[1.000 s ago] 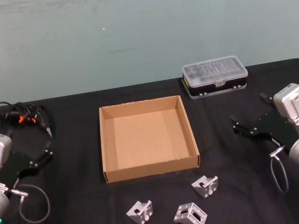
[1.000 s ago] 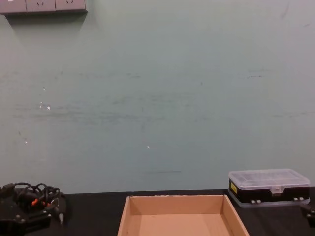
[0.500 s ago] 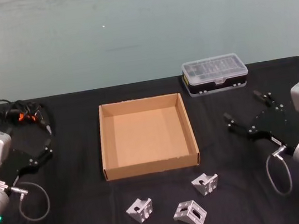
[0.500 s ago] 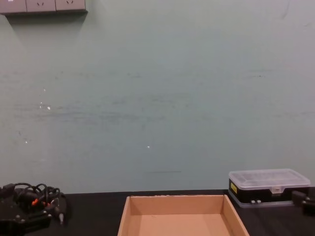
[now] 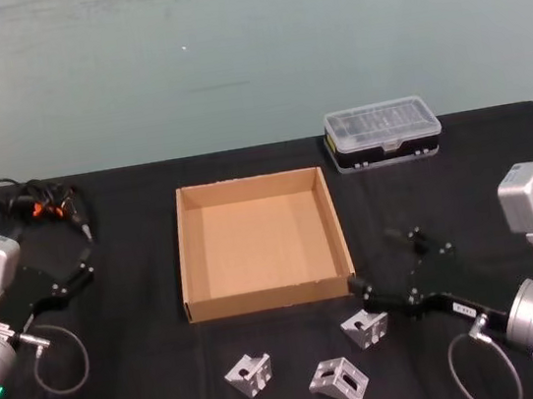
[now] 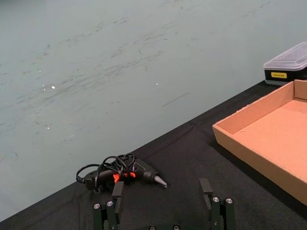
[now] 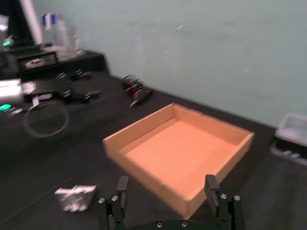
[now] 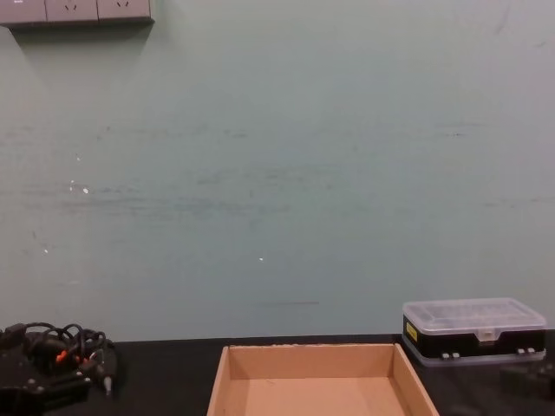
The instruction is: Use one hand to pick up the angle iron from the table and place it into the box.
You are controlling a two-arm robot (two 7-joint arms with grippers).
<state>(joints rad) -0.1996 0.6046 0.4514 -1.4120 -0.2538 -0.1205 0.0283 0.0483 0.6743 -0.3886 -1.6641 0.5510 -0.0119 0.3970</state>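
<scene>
The table (image 5: 155,394) carries the box (image 5: 266,300), open-topped with nothing in it. The right gripper (image 5: 372,262) reaches low over the table at the box's right front corner, its fingers (image 7: 122,186) spread wide apart and holding nothing. The left gripper (image 6: 161,184) sits well to the left of the box, its fingers also apart and holding nothing. A case (image 5: 383,133) stands just behind the box's right rear corner. A cable (image 5: 39,207) lies off the box's left rear. An iron (image 5: 365,328) rests on the table just in front of the box's right front corner, right beside the right gripper. A second iron (image 5: 249,376) lies in front of the box's front wall, and a third iron (image 5: 338,383) lies farther forward between them.
</scene>
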